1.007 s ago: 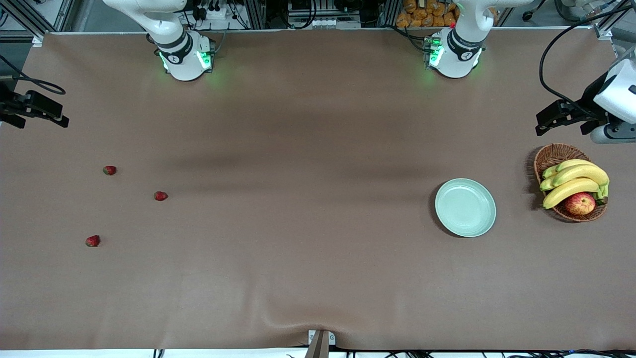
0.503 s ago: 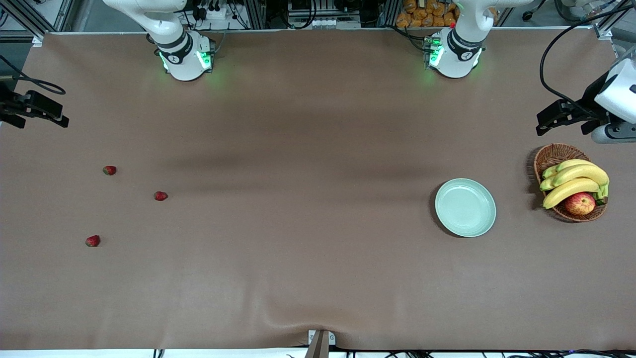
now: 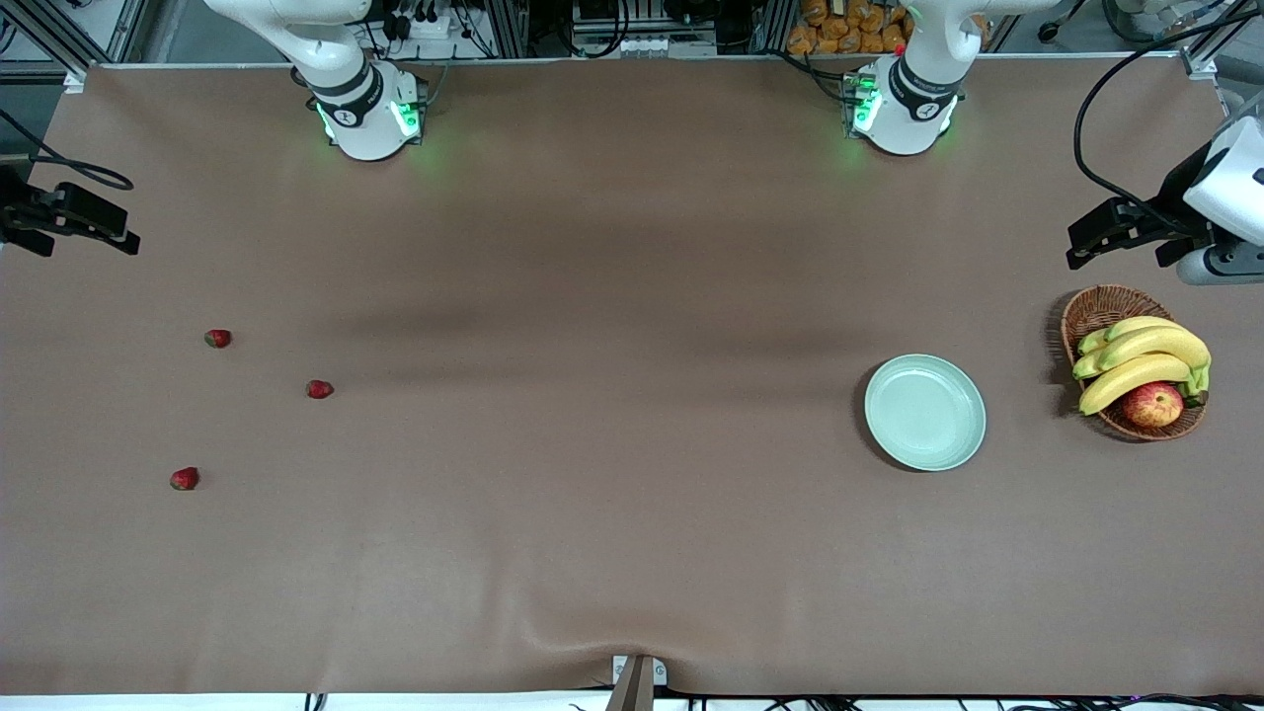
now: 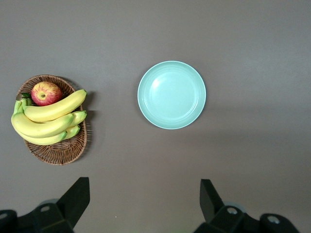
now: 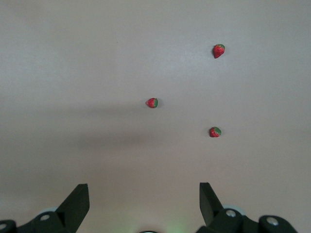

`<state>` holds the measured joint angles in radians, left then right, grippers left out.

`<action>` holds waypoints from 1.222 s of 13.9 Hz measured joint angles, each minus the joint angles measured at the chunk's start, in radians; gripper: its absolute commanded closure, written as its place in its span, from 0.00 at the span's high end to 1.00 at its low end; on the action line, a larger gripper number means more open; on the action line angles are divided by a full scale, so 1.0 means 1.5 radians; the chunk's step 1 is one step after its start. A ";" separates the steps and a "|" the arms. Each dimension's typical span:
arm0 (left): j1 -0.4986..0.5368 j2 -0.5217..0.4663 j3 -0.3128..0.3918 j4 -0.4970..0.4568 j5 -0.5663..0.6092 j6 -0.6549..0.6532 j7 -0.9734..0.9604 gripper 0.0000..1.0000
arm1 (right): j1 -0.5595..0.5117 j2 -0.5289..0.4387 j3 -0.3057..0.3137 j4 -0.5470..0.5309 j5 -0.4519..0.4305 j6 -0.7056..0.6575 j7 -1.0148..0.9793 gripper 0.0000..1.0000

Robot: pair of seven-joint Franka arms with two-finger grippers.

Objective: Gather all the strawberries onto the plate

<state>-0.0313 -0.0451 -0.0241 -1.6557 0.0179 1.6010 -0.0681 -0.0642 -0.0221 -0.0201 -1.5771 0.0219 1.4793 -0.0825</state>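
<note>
White arms raised | left jaws apart over plate (image 4: 171,94) | right jaws apart over strawberries (image 5: 152,102)

No readable text, label, brand or number anywhere (faint markings on the white arm bases (image 3: 367,114) stay illegible).
</note>
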 measured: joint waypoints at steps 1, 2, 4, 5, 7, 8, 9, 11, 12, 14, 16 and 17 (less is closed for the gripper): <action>0.000 0.000 0.000 0.000 0.000 -0.001 0.000 1.00 | 0.001 0.002 0.000 0.000 0.000 0.000 0.000 1.00; 0.000 0.000 0.000 0.000 0.000 -0.001 0.000 1.00 | 0.003 0.004 0.001 -0.001 0.000 0.000 0.000 1.00; 0.001 0.000 0.000 0.000 0.000 -0.006 0.000 1.00 | 0.004 0.017 0.003 -0.004 0.000 0.003 0.000 1.00; 0.001 -0.001 0.000 0.000 0.000 -0.011 0.000 1.00 | 0.004 0.030 0.003 -0.004 0.000 0.009 0.000 1.00; 0.001 -0.001 0.000 0.000 0.000 -0.015 0.000 1.00 | 0.005 0.065 0.004 -0.005 0.000 0.022 -0.001 1.00; 0.001 -0.001 0.001 0.000 0.000 -0.016 0.000 1.00 | 0.005 0.084 0.004 -0.005 0.000 0.027 -0.002 1.00; 0.002 -0.001 0.001 0.000 0.000 -0.018 0.000 1.00 | 0.004 0.102 0.003 -0.005 0.000 0.029 -0.002 1.00; 0.003 -0.002 0.001 0.000 0.000 -0.020 0.000 1.00 | -0.003 0.143 -0.001 -0.011 -0.002 0.029 -0.022 1.00; 0.004 -0.002 0.001 0.000 0.000 -0.021 0.000 1.00 | -0.008 0.162 -0.004 -0.020 -0.003 0.035 -0.043 1.00; 0.005 -0.002 0.002 -0.001 0.000 -0.022 0.000 1.00 | -0.014 0.184 -0.006 -0.061 -0.012 0.074 -0.065 1.00; 0.005 -0.002 0.003 -0.001 0.000 -0.023 0.000 1.00 | -0.012 0.188 -0.003 -0.117 -0.020 0.124 -0.086 1.00; 0.005 -0.002 0.003 -0.001 0.000 -0.023 0.000 1.00 | -0.009 0.188 -0.001 -0.142 -0.022 0.146 -0.099 1.00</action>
<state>-0.0237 -0.0475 -0.0203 -1.6570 0.0179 1.5664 -0.0681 -0.0784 0.2599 -0.0217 -1.7900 -0.0117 1.6979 -0.2314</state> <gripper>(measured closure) 0.000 0.000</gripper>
